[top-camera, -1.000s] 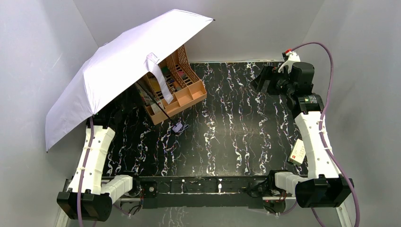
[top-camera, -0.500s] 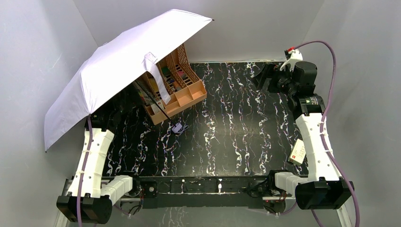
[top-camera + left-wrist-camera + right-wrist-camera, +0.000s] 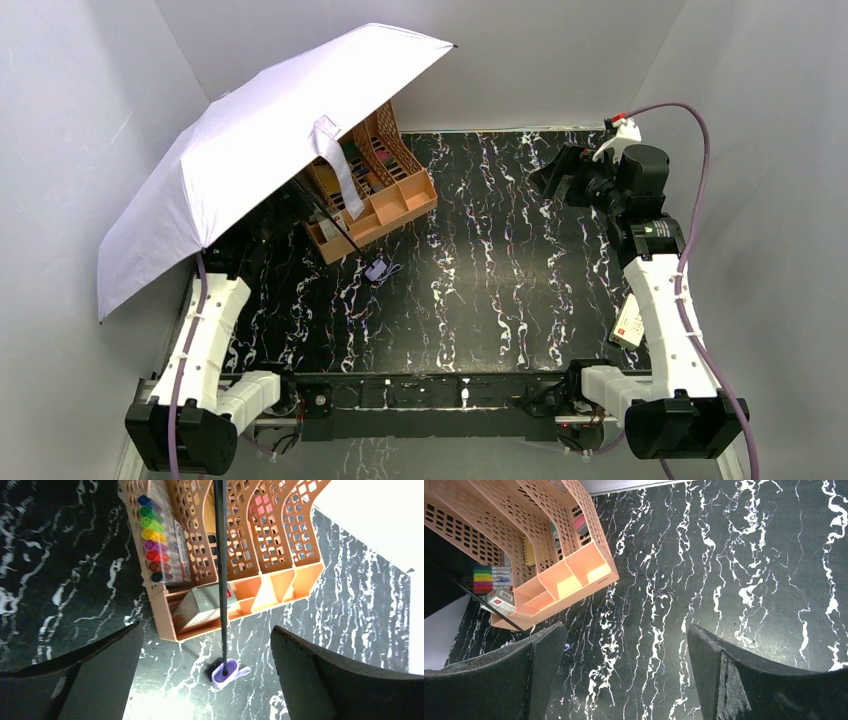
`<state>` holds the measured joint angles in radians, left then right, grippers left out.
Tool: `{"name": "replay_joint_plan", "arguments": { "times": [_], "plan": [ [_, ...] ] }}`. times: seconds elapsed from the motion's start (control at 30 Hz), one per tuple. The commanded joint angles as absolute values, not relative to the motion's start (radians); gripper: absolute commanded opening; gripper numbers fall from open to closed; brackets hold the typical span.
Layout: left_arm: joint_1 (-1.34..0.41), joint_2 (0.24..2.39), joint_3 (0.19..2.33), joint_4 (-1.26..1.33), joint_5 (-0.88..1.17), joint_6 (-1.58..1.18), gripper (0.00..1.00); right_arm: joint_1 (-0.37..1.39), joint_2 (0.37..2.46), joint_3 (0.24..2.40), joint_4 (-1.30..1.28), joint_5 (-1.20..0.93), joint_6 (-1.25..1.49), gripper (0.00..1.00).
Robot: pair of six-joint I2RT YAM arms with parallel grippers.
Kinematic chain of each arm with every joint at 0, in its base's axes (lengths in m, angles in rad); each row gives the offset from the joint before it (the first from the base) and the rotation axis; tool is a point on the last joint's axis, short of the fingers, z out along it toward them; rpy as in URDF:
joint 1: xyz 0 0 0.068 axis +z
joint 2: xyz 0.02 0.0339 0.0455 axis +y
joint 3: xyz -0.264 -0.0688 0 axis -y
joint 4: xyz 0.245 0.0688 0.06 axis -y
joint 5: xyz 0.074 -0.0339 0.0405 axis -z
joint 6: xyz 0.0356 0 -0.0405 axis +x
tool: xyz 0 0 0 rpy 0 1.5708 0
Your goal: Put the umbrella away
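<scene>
The umbrella [image 3: 260, 140] stands open, its pale lavender canopy tilted over the table's back left with a fabric strap [image 3: 338, 170] hanging from it. A thin dark shaft [image 3: 220, 580] runs down to the small handle [image 3: 377, 269], which rests on the black marble table. My left gripper [image 3: 206, 627] is open; the shaft passes between its fingers without touching either, and the handle [image 3: 223, 673] lies below. The canopy hides that gripper in the top view. At the back right, well away from the umbrella, my right gripper [image 3: 548, 175] is raised and open, holding nothing [image 3: 626, 630].
A peach plastic file organiser [image 3: 385, 200] lies under the canopy's edge, holding coloured markers [image 3: 155, 535] and a small box [image 3: 200, 605]. It also shows in the right wrist view [image 3: 574, 570]. Grey walls close in the left, back and right sides.
The left forearm has shifted slightly to the right under the canopy, which barely moved. The right gripper has barely moved. Both grippers stayed open.
</scene>
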<state>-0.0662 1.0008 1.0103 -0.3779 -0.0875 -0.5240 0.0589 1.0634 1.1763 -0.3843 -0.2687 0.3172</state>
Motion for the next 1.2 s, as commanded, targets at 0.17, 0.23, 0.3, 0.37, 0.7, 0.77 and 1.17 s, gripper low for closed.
{"name": "replay_joint_plan", "arguments": {
  "times": [0.17,0.23,0.3,0.37,0.7,0.77,1.17],
  "plan": [
    [-0.057,1.084,0.881,0.054,-0.035,-0.758,0.92,0.054,0.994,1.103,-0.254,-0.299,0.377,0.98],
    [-0.057,1.121,0.879,0.101,-0.038,-0.771,0.89,0.054,0.987,1.093,-0.25,-0.299,0.377,0.99],
    [-0.057,1.156,0.881,0.138,-0.044,-0.773,0.84,0.054,0.981,1.086,-0.25,-0.294,0.377,0.98],
    [-0.057,1.194,0.89,0.156,-0.057,-0.772,0.79,0.054,0.976,1.079,-0.247,-0.29,0.377,0.99],
    [-0.057,1.359,0.944,0.21,-0.08,-0.753,0.66,0.054,0.964,1.069,-0.246,-0.29,0.374,0.94],
    [-0.057,1.386,0.954,0.231,-0.075,-0.753,0.64,0.054,0.96,1.071,-0.249,-0.29,0.373,0.93],
    [-0.056,1.488,1.03,0.259,-0.033,-0.73,0.29,0.054,0.944,1.068,-0.265,-0.284,0.368,0.85]
  ]
}}
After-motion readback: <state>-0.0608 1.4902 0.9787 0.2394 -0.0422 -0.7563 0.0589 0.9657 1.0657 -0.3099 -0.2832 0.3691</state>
